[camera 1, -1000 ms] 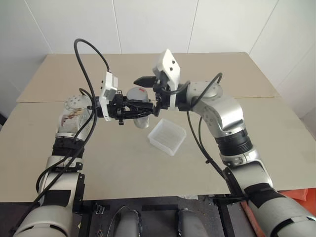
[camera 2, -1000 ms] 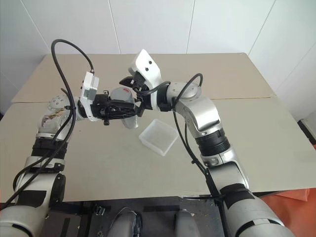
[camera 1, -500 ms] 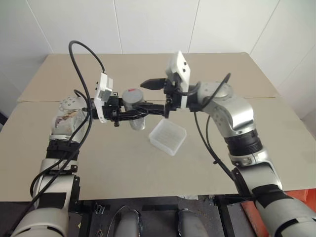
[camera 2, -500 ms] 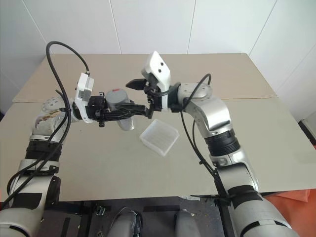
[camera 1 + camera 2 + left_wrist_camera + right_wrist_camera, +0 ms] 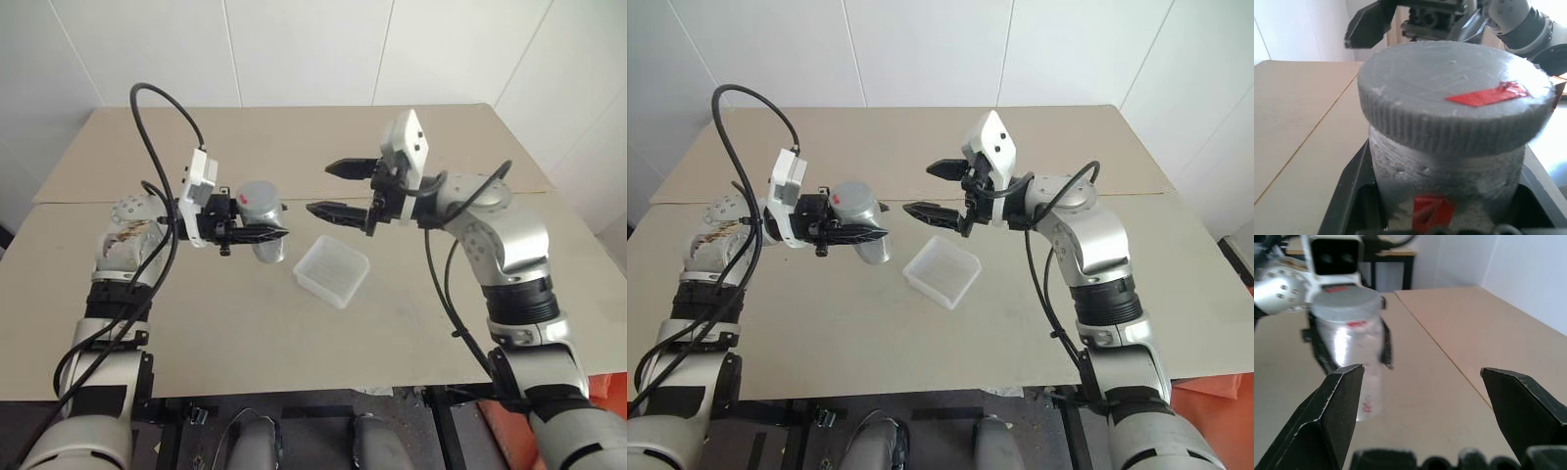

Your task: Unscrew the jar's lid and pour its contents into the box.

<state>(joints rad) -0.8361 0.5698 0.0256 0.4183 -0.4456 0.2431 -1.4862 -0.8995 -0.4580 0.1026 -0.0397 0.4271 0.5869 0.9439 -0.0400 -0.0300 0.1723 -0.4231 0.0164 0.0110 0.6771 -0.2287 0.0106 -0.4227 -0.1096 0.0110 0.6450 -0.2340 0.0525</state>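
Against white walls, above the beige tabletop (image 5: 196, 313), the left claw (image 5: 257, 234) is clamped around the jar (image 5: 263, 220), likely light, stiff and slick, its ribbed grey lid (image 5: 1454, 105) the best purchase for the wide-apart right claw (image 5: 338, 188), beside the box (image 5: 331, 271).

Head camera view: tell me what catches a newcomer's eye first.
The jar, grey lid on, held above the table in the shut left gripper. Facing it from the right, apart, hangs the open, empty right gripper. Below and between them, the box sits on the table.
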